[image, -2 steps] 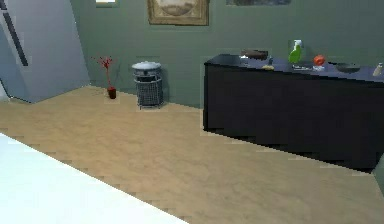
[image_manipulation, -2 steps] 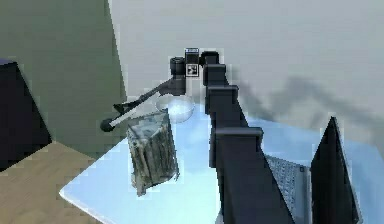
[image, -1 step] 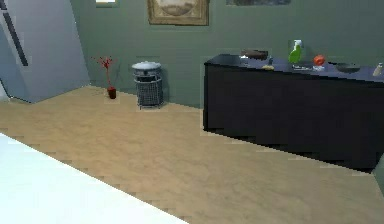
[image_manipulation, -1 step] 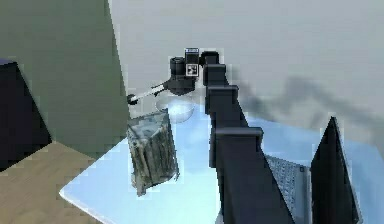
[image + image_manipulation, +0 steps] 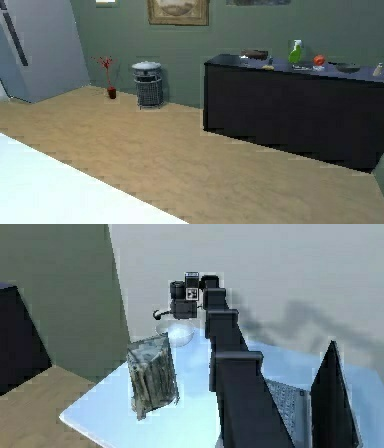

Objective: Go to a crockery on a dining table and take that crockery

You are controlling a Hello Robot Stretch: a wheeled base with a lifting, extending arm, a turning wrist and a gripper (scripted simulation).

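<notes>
Gripper (image 5: 165, 314): out over the table (image 5: 105, 409); I cannot tell whether it holds anything.
Pale bowl (image 5: 182, 334): on the table, at the gripper's far end.
Grey bag (image 5: 150, 374): upright, near the bowl.

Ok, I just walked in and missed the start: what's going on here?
The robot's arm reaches out across a pale table, with the gripper near a pale bowl-like thing at its far side. I cannot tell whether it holds anything. A crumpled grey bag stands nearer on the table. Ahead, a dark counter carries a few kitchen things.
</notes>
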